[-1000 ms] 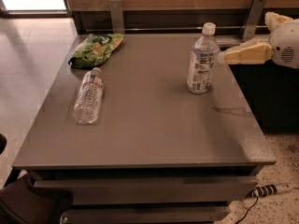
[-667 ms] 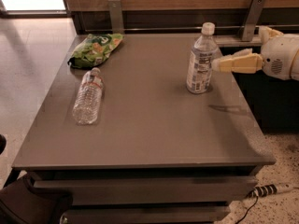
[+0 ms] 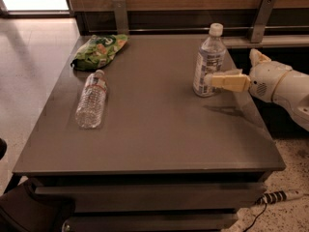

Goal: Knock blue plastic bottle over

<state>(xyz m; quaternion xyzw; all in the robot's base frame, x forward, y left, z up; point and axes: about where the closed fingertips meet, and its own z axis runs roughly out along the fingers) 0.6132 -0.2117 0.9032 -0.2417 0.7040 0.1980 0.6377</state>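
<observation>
Nearest, a white power strip (image 3: 282,195) lies on the speckled floor under the front right corner of the grey table (image 3: 154,134). Farther in on the left, a ribbed clear bottle (image 3: 91,99) with a narrow red-white label lies on its side, cap pointing away from the front edge. It is well apart from my work.

On the right side of the tabletop stands the blue plastic bottle (image 3: 207,64), upright, white cap on top, with nothing between it and the ribbed one but bare table. My claw (image 3: 215,79) reaches in level from the right. Its cream tip is in front of the bottle's middle, low on the label, touching or just beside it; I cannot tell which. The claw is fully open. It has hold of nothing.

Beyond, at the far left corner, sits a green snack bag (image 3: 99,50). Two metal brackets (image 3: 120,14) rise along the far edge against a wooden wall.
</observation>
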